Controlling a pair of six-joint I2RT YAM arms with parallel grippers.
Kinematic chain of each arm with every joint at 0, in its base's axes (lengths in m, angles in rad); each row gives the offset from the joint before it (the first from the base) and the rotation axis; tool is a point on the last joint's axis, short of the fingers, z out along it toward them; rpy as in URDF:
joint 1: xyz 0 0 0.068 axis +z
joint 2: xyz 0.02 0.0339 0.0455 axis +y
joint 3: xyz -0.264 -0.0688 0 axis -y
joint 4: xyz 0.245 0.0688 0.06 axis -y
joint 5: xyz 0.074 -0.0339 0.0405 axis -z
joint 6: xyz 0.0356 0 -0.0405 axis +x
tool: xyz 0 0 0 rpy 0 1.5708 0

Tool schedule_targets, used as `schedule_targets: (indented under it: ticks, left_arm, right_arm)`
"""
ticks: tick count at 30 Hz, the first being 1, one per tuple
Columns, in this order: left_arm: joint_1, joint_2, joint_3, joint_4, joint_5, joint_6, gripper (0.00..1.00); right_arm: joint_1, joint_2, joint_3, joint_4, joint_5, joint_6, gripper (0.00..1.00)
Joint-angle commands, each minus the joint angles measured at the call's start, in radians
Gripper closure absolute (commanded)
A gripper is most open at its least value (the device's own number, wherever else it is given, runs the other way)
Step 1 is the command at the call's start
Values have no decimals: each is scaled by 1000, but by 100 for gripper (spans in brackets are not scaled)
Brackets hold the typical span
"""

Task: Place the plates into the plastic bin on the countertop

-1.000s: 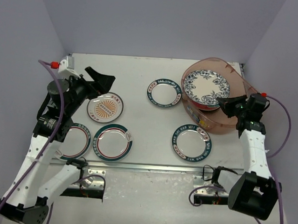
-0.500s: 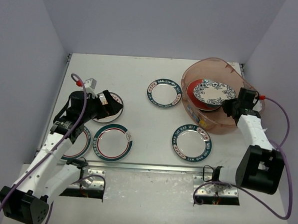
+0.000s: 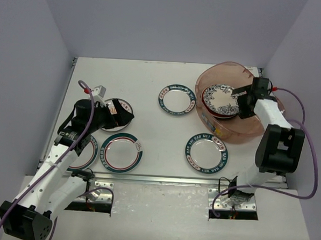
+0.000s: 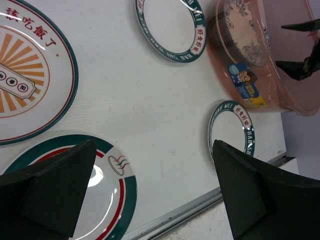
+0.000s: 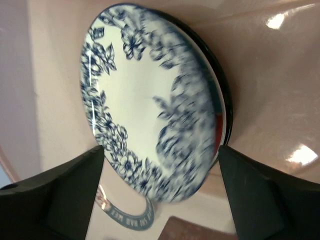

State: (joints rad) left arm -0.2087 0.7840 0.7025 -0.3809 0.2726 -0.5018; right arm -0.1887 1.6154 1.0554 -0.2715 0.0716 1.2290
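Note:
The plastic bin stands at the back right of the countertop. Inside it a blue floral plate lies tilted on a stack with a black-rimmed plate. My right gripper hangs open just above that plate, holding nothing. Two teal-rimmed lettered plates and a teal plate with a red ring lie on the countertop. My left gripper is open well above the orange sunburst plate, which the top view mostly hides.
Another red-ringed plate lies partly under the left arm. The metal front edge runs just below the near plates. The bin's flared rim rises to the right of the lettered plates.
My right gripper has opened and let go of the blue floral plate, which now rests on the stack in the bin. The left gripper came down over the sunburst plate.

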Motion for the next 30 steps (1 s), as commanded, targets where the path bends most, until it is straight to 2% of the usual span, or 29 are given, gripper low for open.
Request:
schedule_targets:
  ticks: [1, 4, 6, 8, 10, 14, 16, 18, 22, 26, 30]
  left_arm:
    - [-11, 41, -13, 55, 9, 11, 0]
    - [-44, 99, -24, 71, 23, 11, 0]
    - [-68, 118, -32, 86, 23, 8, 0]
    - [-93, 138, -34, 95, 21, 6, 0]
    - [-127, 151, -33, 117, 25, 2, 0]
    - [-246, 238, -11, 199, 17, -40, 0]
    - [-302, 290, -3, 253, 22, -61, 0]
    - [-381, 378, -2, 388, 21, -94, 0]
    - [-467, 568, 33, 557, 38, -149, 0]
    - [-529, 802, 155, 630, 45, -160, 0]
    - [-544, 1017, 269, 648, 102, -153, 0]
  right_arm:
    - [61, 138, 325, -417, 75, -32, 1]
    - [66, 298, 562, -722, 98, -7, 1]
    - [69, 327, 615, -810, 129, 8, 1]
    - [70, 291, 573, -782, 128, 13, 1]
    - [84, 183, 506, -713, 124, -4, 1]
    - [131, -29, 358, -484, 125, -113, 1]
    - [149, -105, 343, -443, 134, -161, 1]
    - [171, -204, 292, -374, 119, -279, 1]
    - [172, -405, 124, -185, -113, -478, 1]
    - [172, -614, 1, -134, -343, -631, 1]
    - [172, -756, -70, -167, -519, -675, 1]
